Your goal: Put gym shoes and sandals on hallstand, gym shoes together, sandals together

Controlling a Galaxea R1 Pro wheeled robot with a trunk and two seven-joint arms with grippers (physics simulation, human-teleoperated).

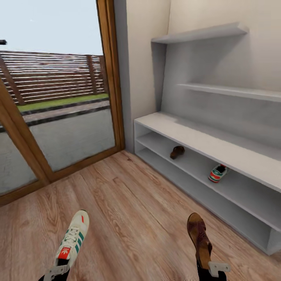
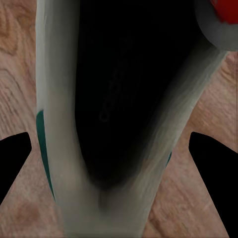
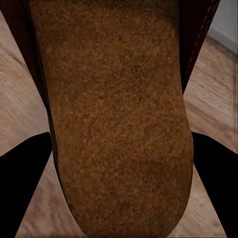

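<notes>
One gym shoe [image 1: 73, 238] is held in the left gripper [image 1: 56, 270] at the heel, toe pointing forward, above the floor [image 1: 132, 203]. The left wrist view looks into the shoe's dark opening [image 2: 124, 99], with a finger [image 2: 15, 163] on each side of it; the jaws stand closed on the shoe. One sandal [image 1: 199, 238] is held the same way in the right gripper [image 1: 216, 268]. The right wrist view shows its tan footbed [image 3: 119, 124] between the two fingers [image 3: 22, 183]; the jaws are closed on the sandal.

The second sandal [image 1: 177, 152] lies on the upper open shelf of the rack [image 1: 187, 134], toward its left end. The second gym shoe [image 1: 217, 173] lies on the same shelf, further right and well apart from that sandal.

Step in hand, as judged: carrying the last two items to the rack. Half of each pair is already placed.

Next move calls for: approach the rack, then set the held gym shoe beside the shelved one and the held sandal beside the shelved sandal. The arms sit on the opposite sides from their targets, so crossing or repositioning the base may be needed.

Surroundings: a glass door [image 1: 58, 97] with a wooden frame [image 1: 111, 74] stands left of the rack; wall shelves [image 1: 203, 34] hang above the bench. The bench top limits clearance over the shelf; insert low and level.
</notes>
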